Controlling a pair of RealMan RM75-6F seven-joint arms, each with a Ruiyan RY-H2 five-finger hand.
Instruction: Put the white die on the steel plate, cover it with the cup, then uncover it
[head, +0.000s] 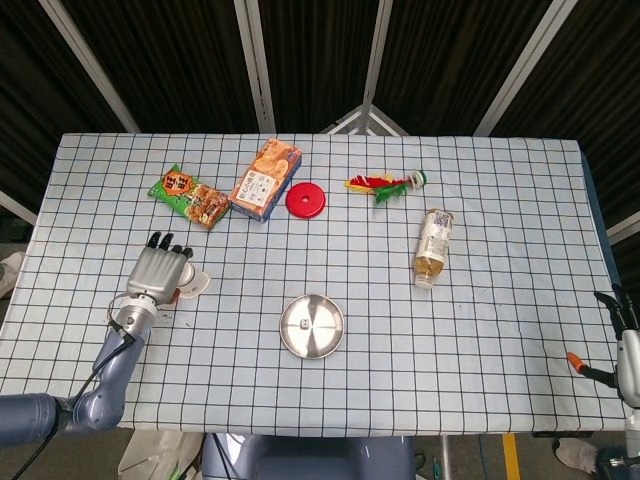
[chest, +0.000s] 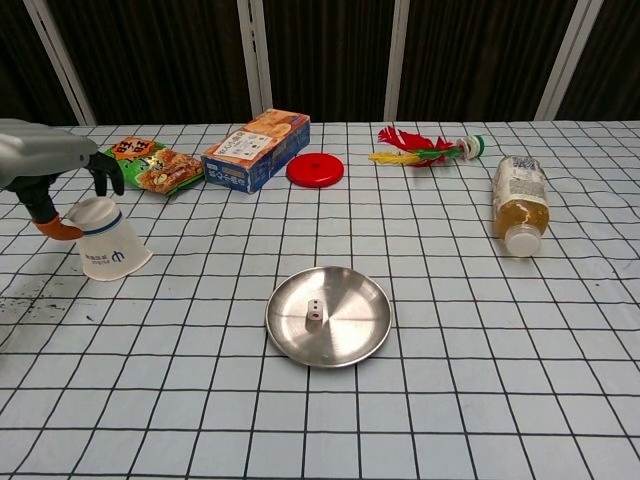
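Dark slatted panels back a checked desk (chest: 480, 380). The white die (chest: 313, 312) already sits on the steel plate (chest: 352, 340) — first step done, covering and uncovering left. Well left of the plate the cup (chest: 108, 241) stands upside down; the left robot hand (chest: 50, 170) arches over it, apparently touching, grip unclear. The right robot hand (head: 622, 345) waits far right — its state I cannot tell.

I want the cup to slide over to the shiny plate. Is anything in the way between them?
No. Between the cup and the steel plate there is only bare checked tablecloth, as the chest view shows plainly.
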